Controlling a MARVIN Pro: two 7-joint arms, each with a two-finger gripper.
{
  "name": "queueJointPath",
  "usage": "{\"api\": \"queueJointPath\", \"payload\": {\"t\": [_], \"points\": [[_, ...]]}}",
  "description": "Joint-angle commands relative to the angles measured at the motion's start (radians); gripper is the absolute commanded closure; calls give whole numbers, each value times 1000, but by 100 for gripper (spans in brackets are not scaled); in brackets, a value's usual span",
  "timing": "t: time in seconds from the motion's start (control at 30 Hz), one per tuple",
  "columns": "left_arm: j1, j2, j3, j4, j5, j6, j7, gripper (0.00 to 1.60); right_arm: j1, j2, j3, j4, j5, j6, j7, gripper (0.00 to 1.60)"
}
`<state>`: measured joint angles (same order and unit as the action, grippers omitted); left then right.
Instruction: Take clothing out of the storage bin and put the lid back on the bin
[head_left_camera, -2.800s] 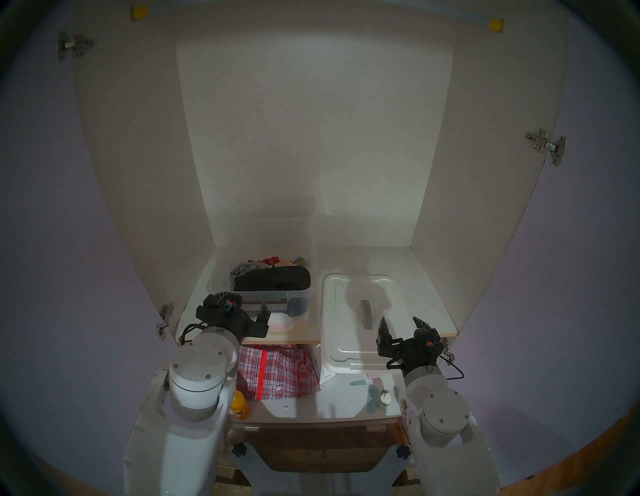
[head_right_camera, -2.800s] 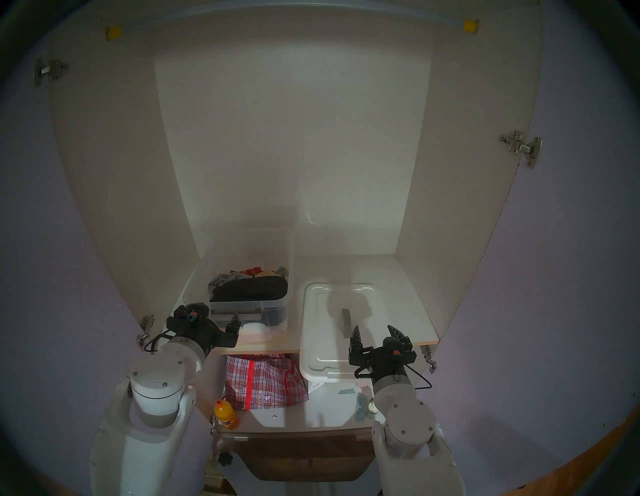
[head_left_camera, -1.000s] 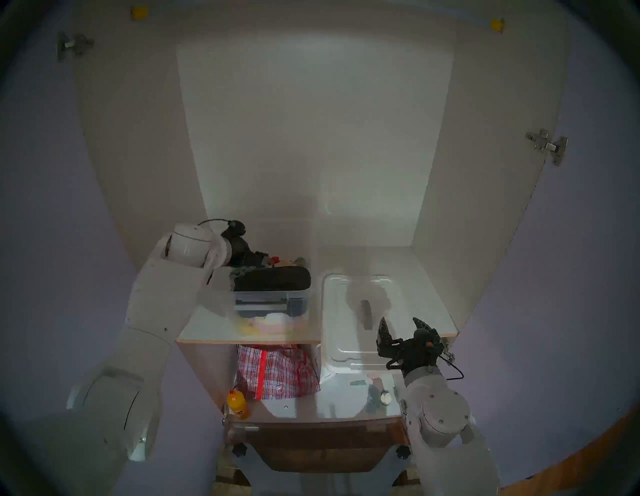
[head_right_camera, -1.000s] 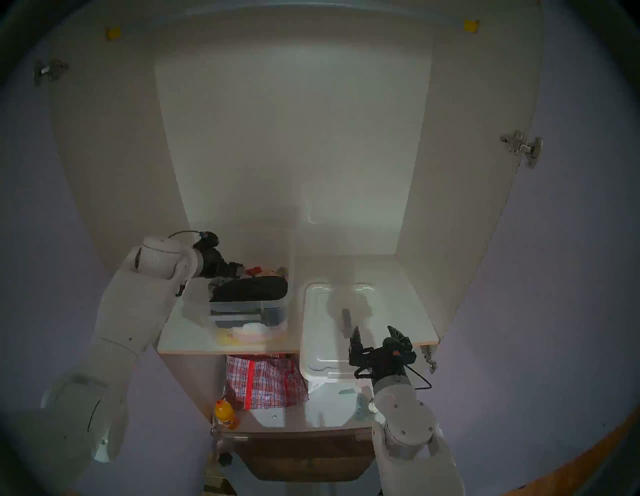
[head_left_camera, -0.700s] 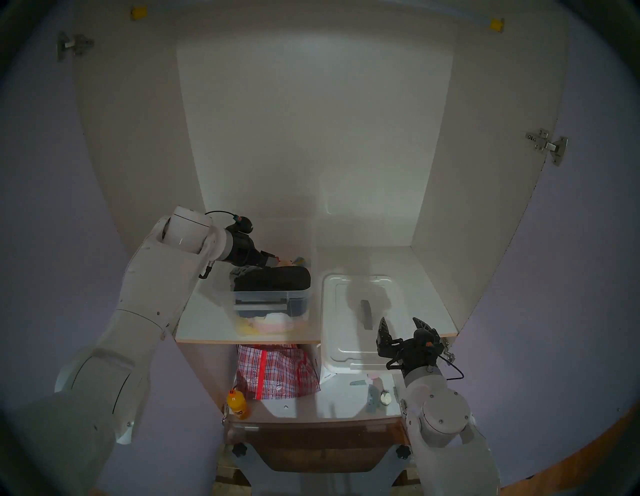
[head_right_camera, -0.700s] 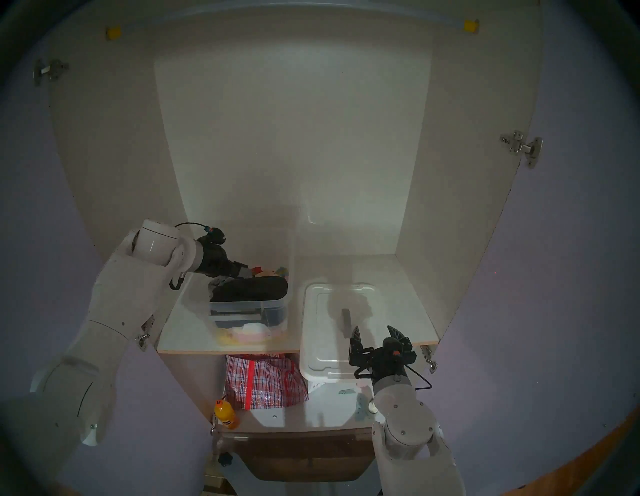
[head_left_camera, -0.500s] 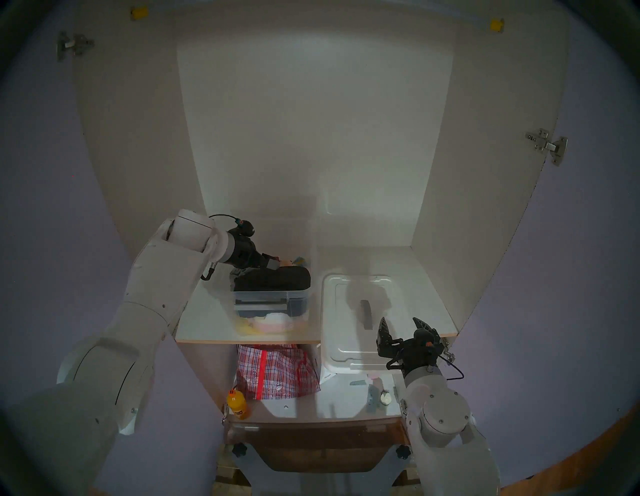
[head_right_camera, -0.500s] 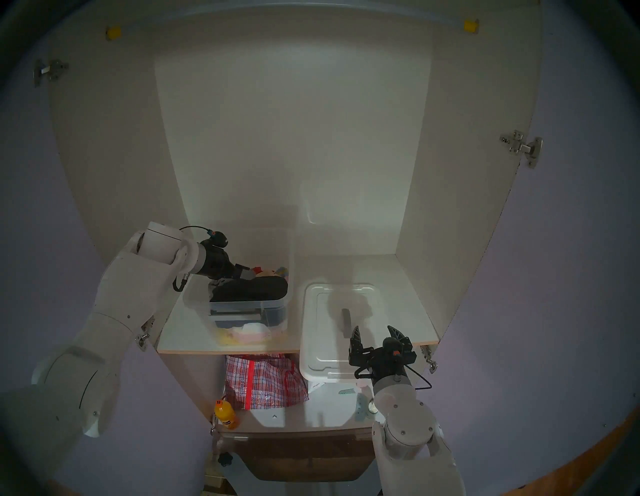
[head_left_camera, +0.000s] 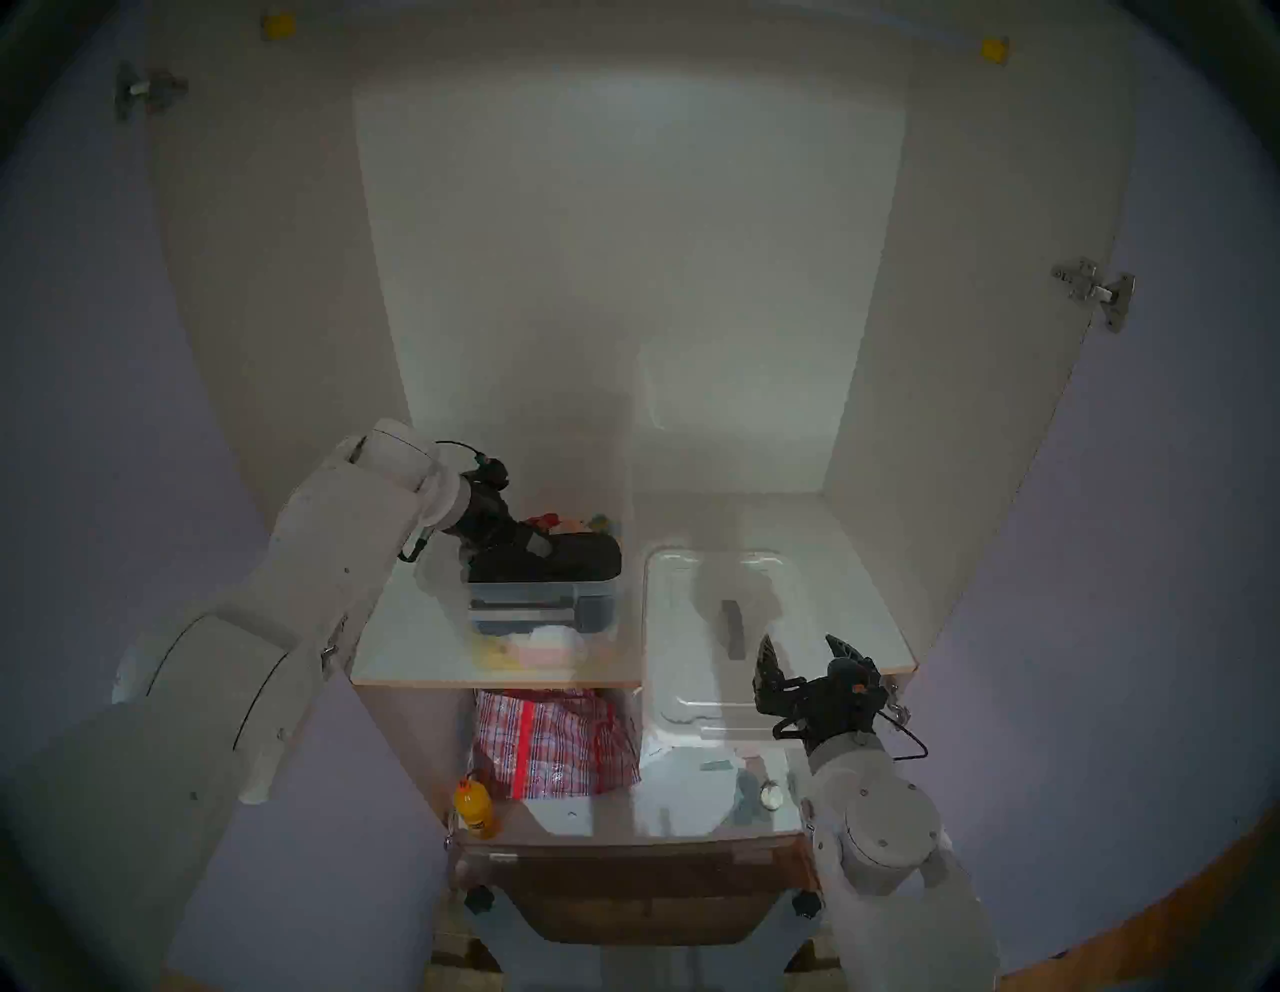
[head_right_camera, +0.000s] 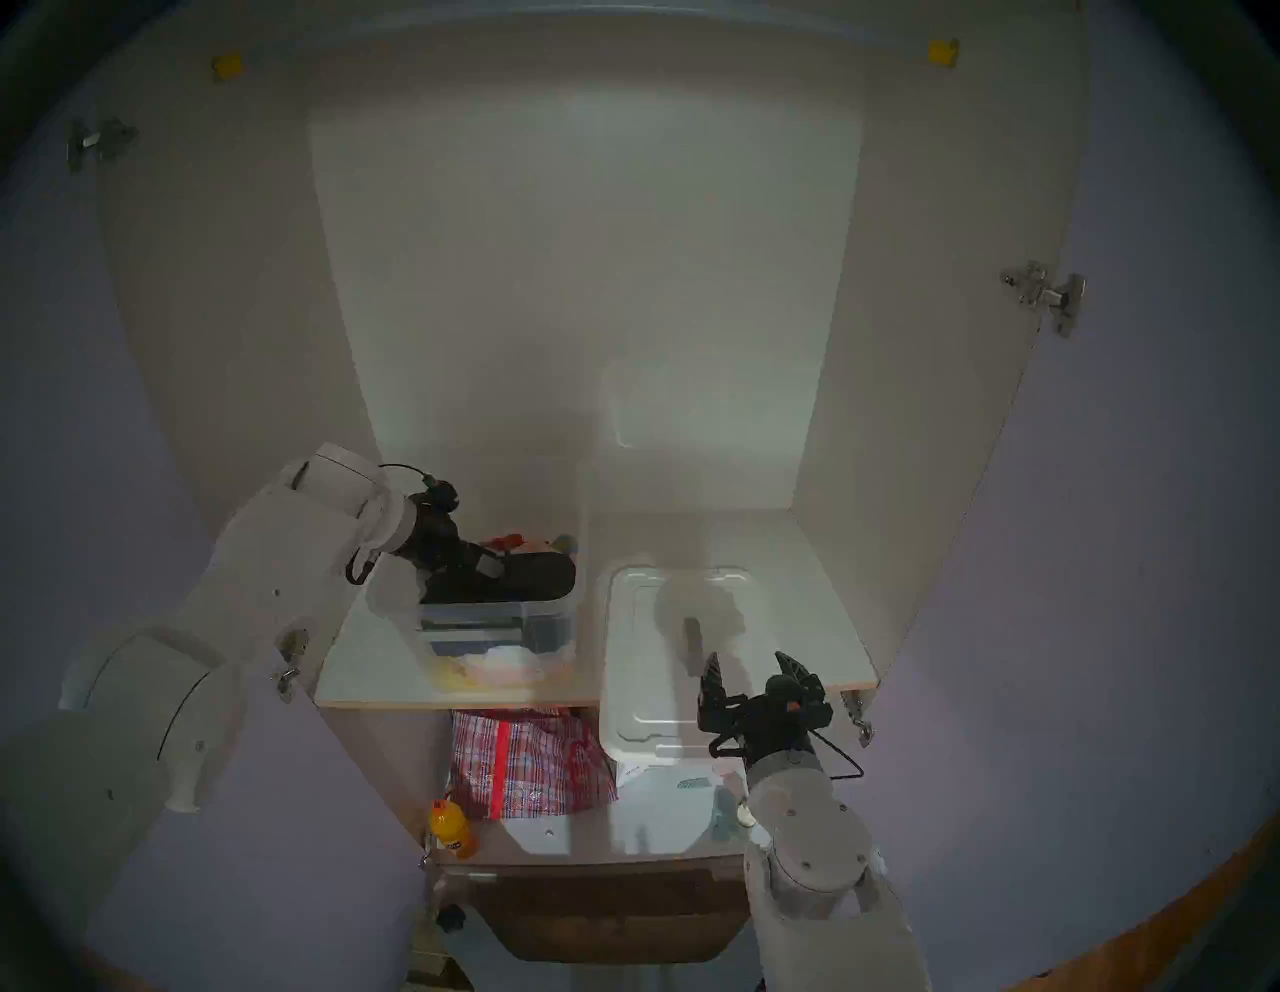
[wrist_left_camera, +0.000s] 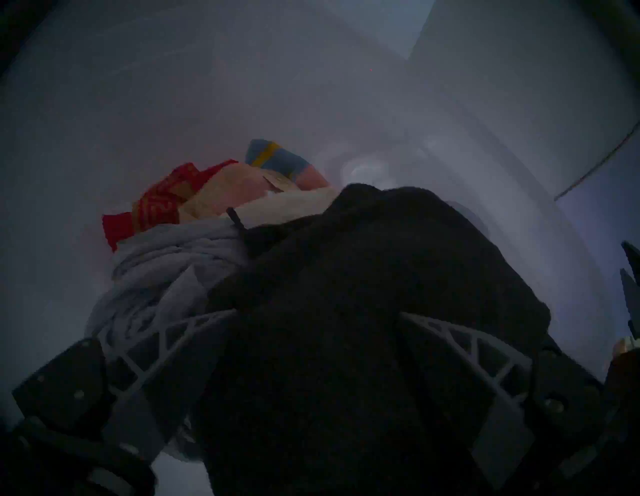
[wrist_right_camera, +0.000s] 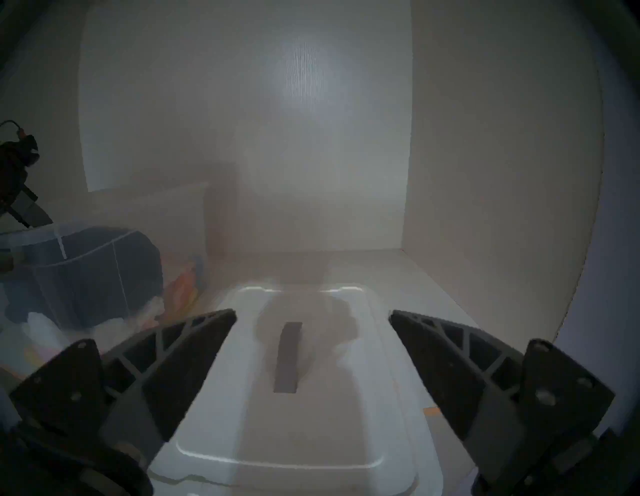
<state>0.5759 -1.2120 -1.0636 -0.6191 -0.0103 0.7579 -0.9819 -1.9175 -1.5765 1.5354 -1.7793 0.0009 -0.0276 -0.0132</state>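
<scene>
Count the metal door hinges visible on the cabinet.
5, perhaps more hidden: one metal hinge upper left, one on the right wall, one low at the right shelf end, and two low left.

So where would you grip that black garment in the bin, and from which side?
Grip the black garment across its raised middle hump, coming from above and the bin's left. It lies below the storage bin rim, and the open left gripper already straddles that fold, clear of the grey garment beside it.
</scene>
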Motion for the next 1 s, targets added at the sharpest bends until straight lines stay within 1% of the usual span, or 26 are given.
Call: {"api": "queueJointPath", "payload": {"t": [0.0,0.17,0.23,0.27,0.3,0.37,0.47,0.5,0.53,0.63,0.7,0.73,0.77,0.8,0.83,0.87,0.9,0.97], "points": [[-40,-23,9,21,-18,-52,-63,0,8,-2,0,-26,2,-3,0,0],[-53,-31,15,36,-32,-72,-113,0,9,-2,0,-25,2,-4,0,0],[-44,-28,2,30,-44,-107,-129,0,9,-2,0,-25,2,-4,0,0],[-43,-28,-6,32,-51,-116,-137,0,8,-2,0,-25,2,-4,0,0],[-46,-26,-1,39,-49,-119,-149,0,8,-2,0,-25,2,-3,0,0],[-53,-31,-2,83,-54,-143,-182,0,8,-2,0,-26,2,-3,0,0],[-83,-49,20,180,-39,-176,-214,0,8,-2,0,-26,2,-3,0,0],[-90,-54,23,201,-36,-187,-214,0,8,-2,0,-26,2,-3,0,0],[-108,-61,38,232,-21,-174,-214,0,8,-2,0,-26,2,-3,0,0],[-139,-75,50,299,-14,-184,-193,0,8,-2,0,-25,2,-4,0,0],[-149,-79,46,321,-17,-213,-166,2,8,-2,0,-25,2,-4,0,0],[-160,-83,49,336,-12,-218,-144,57,8,-2,0,-25,2,-4,0,0],[-166,-86,53,345,-6,-232,-131,134,8,-2,0,-25,2,-4,0,0],[-165,-85,39,341,-18,-264,-114,160,9,-2,0,-25,2,-4,0,0],[-171,-87,43,342,-14,-269,-104,160,9,-2,0,-25,2,-4,0,0],[-171,-88,46,330,-7,-286,-74,160,9,-2,0,-25,2,-4,0,0],[-173,-90,38,329,-12,-304,-63,160,9,-2,0,-25,2,-4,0,0],[-180,-93,44,311,-4,-312,-31,160,9,-2,0,-24,2,-4,0,0]]}}
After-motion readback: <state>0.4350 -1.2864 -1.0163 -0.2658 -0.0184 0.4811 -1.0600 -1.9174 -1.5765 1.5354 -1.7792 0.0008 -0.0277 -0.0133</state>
